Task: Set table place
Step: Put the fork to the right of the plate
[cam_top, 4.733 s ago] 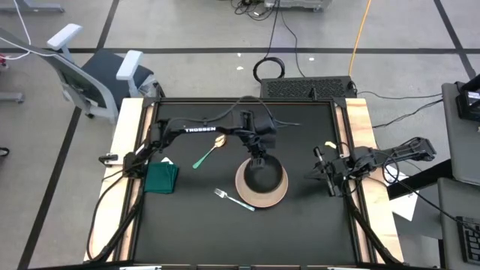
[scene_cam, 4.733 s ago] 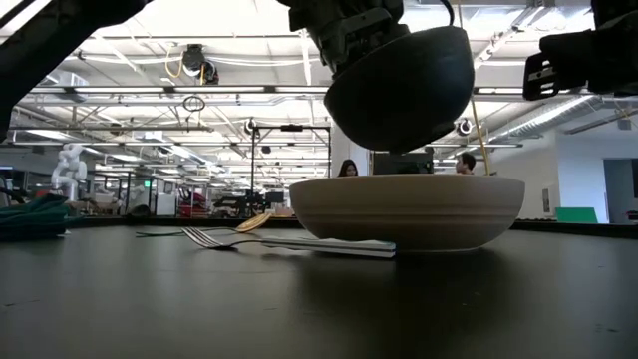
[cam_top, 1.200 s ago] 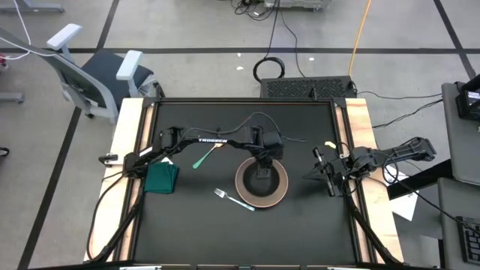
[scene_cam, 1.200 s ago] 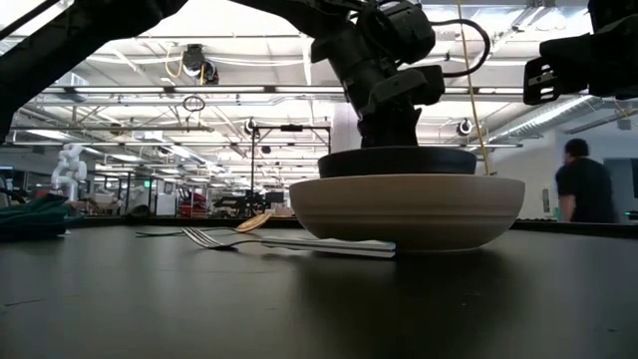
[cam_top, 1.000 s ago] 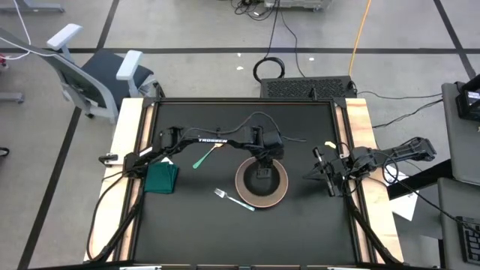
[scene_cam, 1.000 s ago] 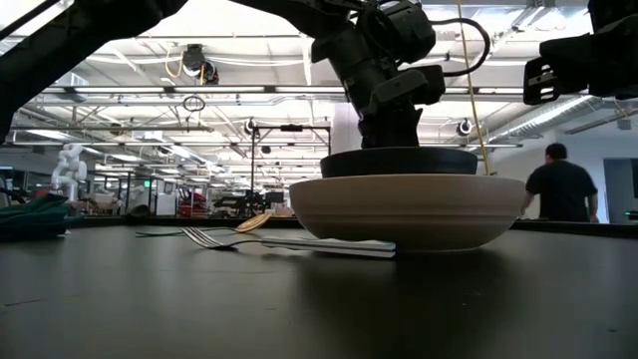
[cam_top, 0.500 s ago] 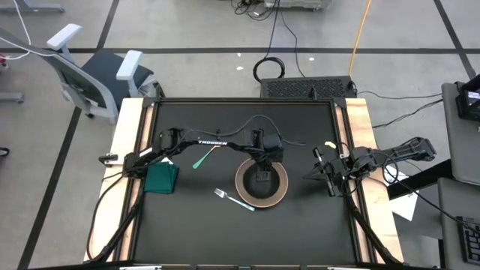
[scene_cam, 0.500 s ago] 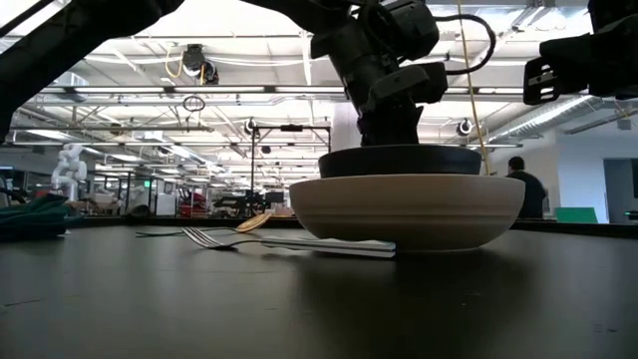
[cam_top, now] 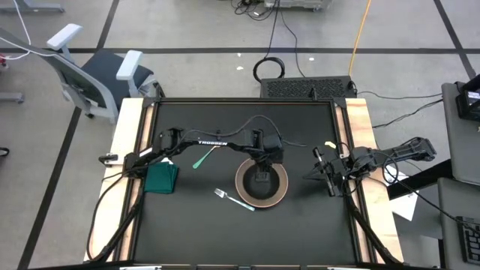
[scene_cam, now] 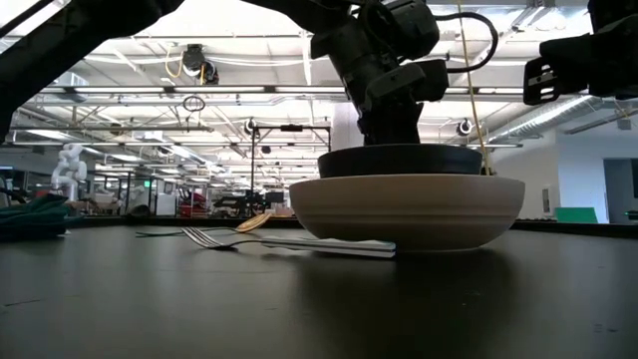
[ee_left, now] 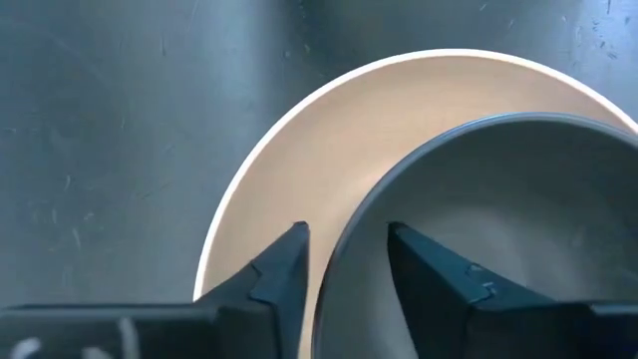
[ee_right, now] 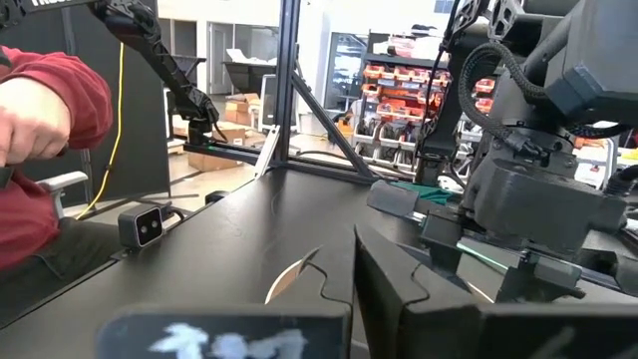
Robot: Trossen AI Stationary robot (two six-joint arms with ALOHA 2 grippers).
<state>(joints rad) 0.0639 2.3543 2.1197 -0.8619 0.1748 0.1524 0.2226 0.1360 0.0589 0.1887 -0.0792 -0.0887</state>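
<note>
Straddling bowl [ee_left: 478,219] rim, left hand [ee_left: 347,261]

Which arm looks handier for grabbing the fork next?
Probably the left: its end effector sits at the bowl on the plate, beside the fork. The right end effector waits farther off.

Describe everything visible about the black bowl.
The bowl is round, matte black, smaller than the beige plate it sits upright in. From table height only its rim shows above the plate's wall. The left gripper straddles its rim, one finger inside, one outside, slightly apart from it.
</note>
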